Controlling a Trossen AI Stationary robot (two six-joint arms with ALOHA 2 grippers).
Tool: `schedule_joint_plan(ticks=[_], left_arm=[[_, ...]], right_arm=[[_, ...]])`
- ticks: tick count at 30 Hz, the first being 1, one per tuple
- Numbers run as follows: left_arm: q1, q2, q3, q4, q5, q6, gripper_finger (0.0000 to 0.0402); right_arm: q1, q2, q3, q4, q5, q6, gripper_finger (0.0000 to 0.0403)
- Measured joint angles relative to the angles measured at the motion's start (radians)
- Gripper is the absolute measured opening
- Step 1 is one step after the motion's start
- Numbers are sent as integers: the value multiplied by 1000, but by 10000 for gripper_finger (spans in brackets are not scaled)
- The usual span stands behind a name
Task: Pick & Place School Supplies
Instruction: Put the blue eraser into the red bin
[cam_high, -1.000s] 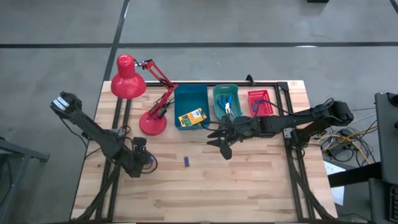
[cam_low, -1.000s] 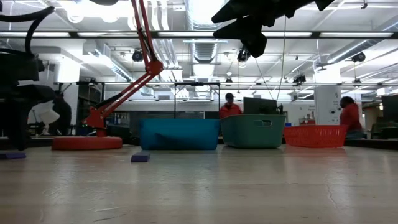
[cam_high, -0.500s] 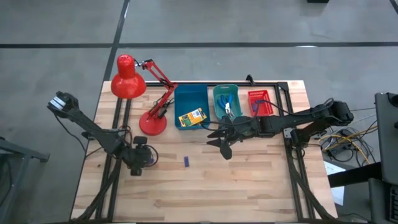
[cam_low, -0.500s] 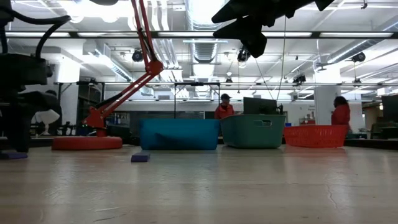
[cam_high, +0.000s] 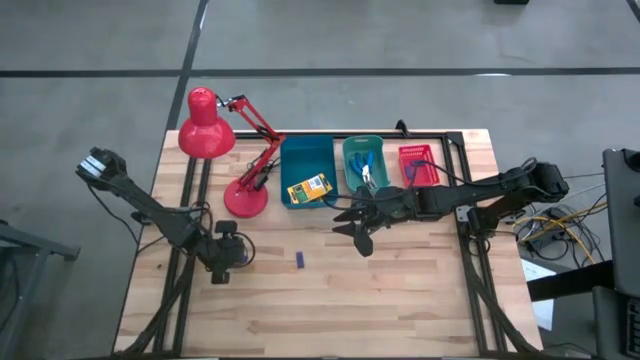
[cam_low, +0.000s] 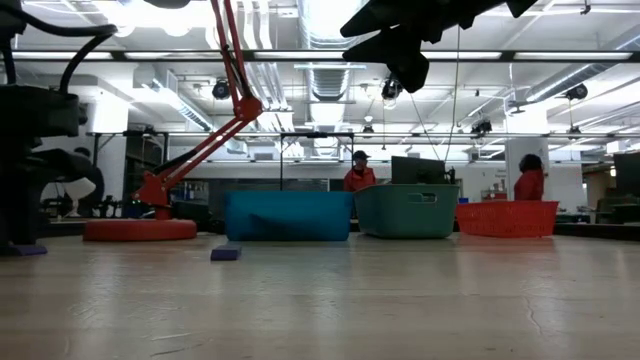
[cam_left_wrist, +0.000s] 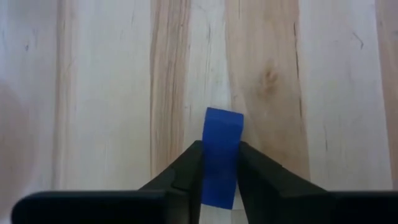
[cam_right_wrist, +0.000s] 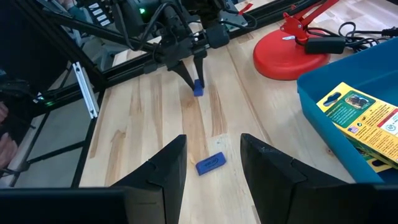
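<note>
Now left end effector (cam_left_wrist: 219, 171), fingers clamping eraser block (cam_left_wrist: 221, 152), on table (cam_left_wrist: 93, 93)

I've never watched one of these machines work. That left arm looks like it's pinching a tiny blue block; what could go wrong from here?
1. The left gripper pinches the small blue block around its middle; it might slip or twist free when lifted.
2. A second block still lies loose on the table, easily nudged.
3. The right gripper hangs over the table's middle; the arms could cross paths near the blue bin.

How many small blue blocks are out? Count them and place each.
2. One block is pinched in the left hand, at the table's left; the other lies loose mid-table. More may be hidden.
</note>
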Motion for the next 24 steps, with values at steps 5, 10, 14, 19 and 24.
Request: schedule_joint_plan(ticks=[5, 10, 14, 19, 24], left_arm=[[0, 0, 0, 5, -1, -1, 78], [0, -1, 28, -9, -4, -14, 82], [0, -2, 81, -48, -13, -15, 81], [2, -8, 164, -99, -29, -13, 82], [2, -12, 237, -111, -98, -9, 82]], right_arm=[[0, 0, 0, 0, 0, 0, 146], [0, 0, 0, 0, 0, 0, 146], [0, 0, 0, 0, 0, 0, 146], [0, 0, 0, -1, 0, 0, 146], [0, 0, 0, -1, 0, 0, 146]])
